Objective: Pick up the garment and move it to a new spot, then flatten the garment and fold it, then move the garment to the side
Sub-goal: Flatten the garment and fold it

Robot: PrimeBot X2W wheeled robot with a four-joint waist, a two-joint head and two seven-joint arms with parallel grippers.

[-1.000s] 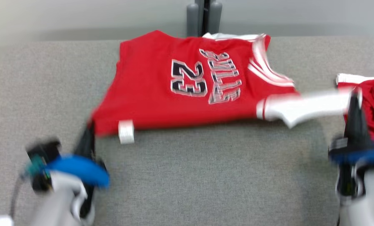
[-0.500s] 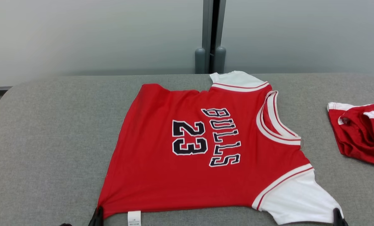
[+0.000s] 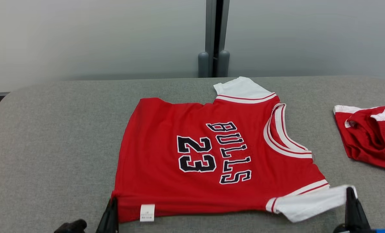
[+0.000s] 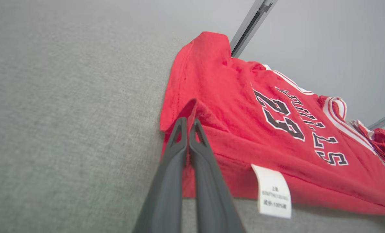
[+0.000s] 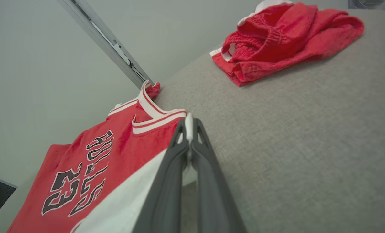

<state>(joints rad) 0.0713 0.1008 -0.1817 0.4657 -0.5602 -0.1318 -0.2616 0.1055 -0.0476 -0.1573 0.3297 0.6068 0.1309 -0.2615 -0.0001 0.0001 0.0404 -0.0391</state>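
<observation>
A red jersey (image 3: 211, 155) with white sleeves and black "BULLS 23" lettering lies spread on the grey padded surface (image 3: 50, 145), neck toward the right. My left gripper (image 3: 112, 202) is shut on its near hem corner, pinching red cloth (image 4: 188, 113) beside a white care label (image 4: 273, 194). My right gripper (image 3: 350, 191) is shut on the edge of the near white sleeve (image 5: 188, 124), which is lifted slightly off the surface. The jersey (image 5: 92, 161) stretches between both grippers along its near edge.
A second red and white garment (image 3: 370, 139), crumpled, lies at the right of the surface, also seen as a bundle (image 5: 283, 38) in the right wrist view. A pale wall with a dark vertical post (image 3: 214, 35) stands behind. Bare grey surface lies left of the jersey.
The camera has tilted up, so the view has shifted. The jersey's near edge has come toward me and the near white sleeve is now lifted and folded narrower by the right gripper.
</observation>
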